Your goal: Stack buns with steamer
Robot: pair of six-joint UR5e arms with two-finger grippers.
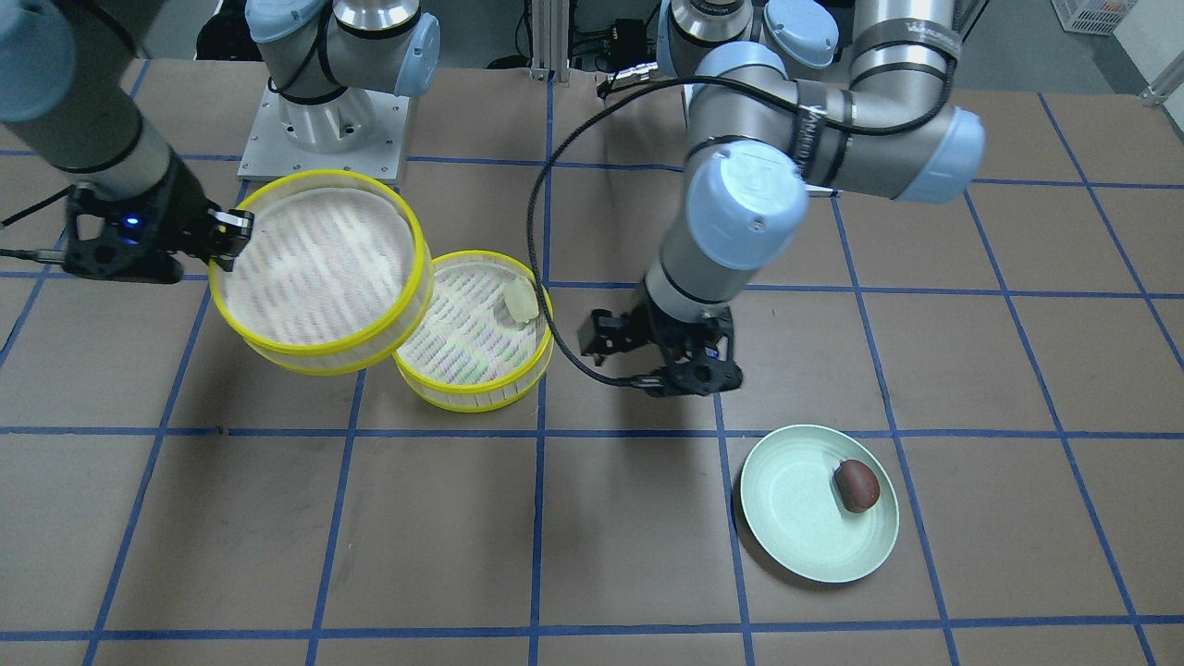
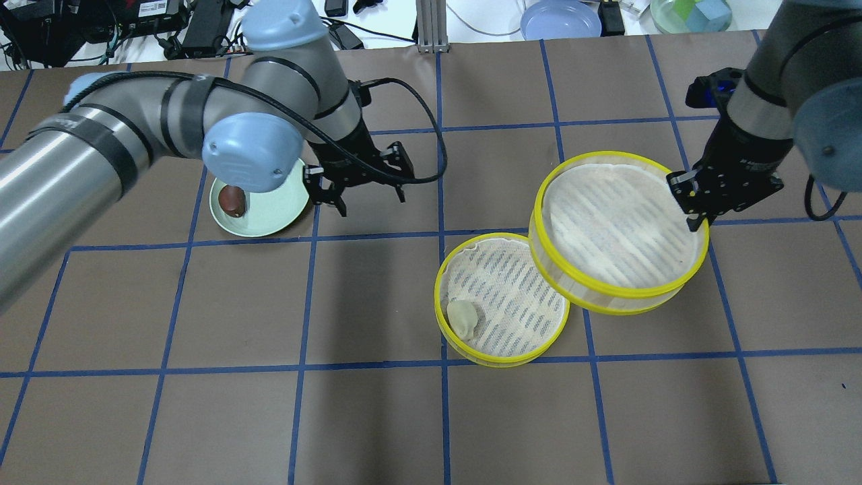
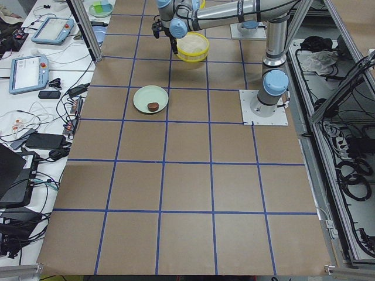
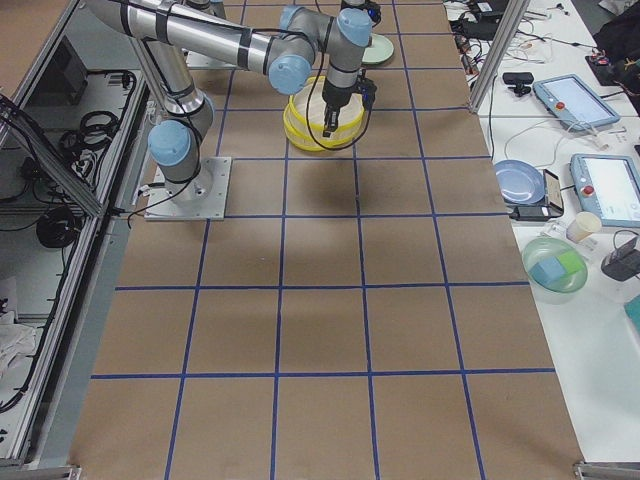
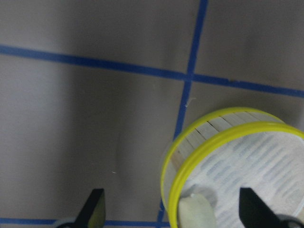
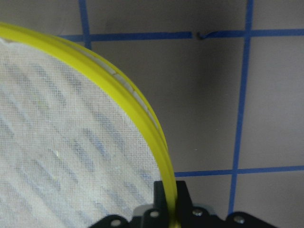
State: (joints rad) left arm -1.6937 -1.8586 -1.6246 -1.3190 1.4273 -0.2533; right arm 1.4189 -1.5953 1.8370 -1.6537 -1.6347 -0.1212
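Note:
The pale cream bun (image 2: 463, 316) lies at the edge of a yellow-rimmed steamer tray (image 2: 532, 337) standing on the table; it also shows in the left wrist view (image 5: 195, 212). The dark reddish-brown bun (image 2: 234, 199) lies on the pale green plate (image 2: 269, 215). My right gripper (image 2: 692, 197) is shut on the rim of a second steamer tray (image 2: 619, 229), which it holds tilted above the table, overlapping the first tray's edge. My left gripper (image 2: 357, 183) is open and empty, between the plate and the trays, its fingers (image 5: 95, 211) spread wide.
A blue plate (image 2: 560, 19) and a clear bowl of blocks (image 2: 690, 13) sit beyond the table's far edge. The right arm's base plate (image 1: 324, 129) stands behind the held tray. The left arm's black cable (image 1: 546, 231) loops near the trays.

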